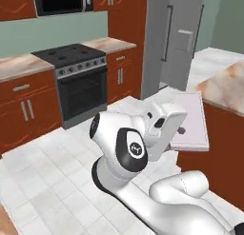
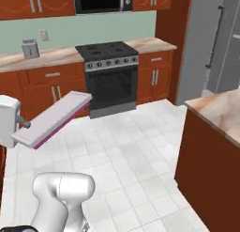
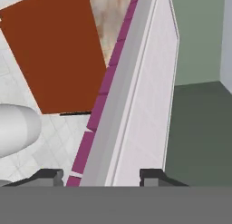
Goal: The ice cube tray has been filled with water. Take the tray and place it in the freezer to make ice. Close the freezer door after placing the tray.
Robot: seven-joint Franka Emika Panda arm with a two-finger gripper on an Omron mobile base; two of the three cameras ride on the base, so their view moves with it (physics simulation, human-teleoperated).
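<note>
Ice cube tray (image 2: 55,117) is off the table, carried in the air over the white tiled floor (image 2: 126,151). It is tilted, one end higher than the other. From the left base camera it hangs just beside the edge of the marble-topped island table (image 1: 224,86).

Pincer (image 3: 102,175) is clamped on the near end of the tray; in the hand camera the two dark fingertips (image 3: 45,175) sit on either side of it.

Progress, as judged: pickup is done and the carry is under way. Left to do: reach the freezer (image 1: 176,39), place the tray inside, shut the freezer door (image 1: 183,36). The grey door panel with its dark bar handle already stands open, so it doesn't need opening first.

Writing: none readable. The black stove (image 2: 110,76) and the microwave (image 2: 101,1) above it show no legible brand or label.
</note>
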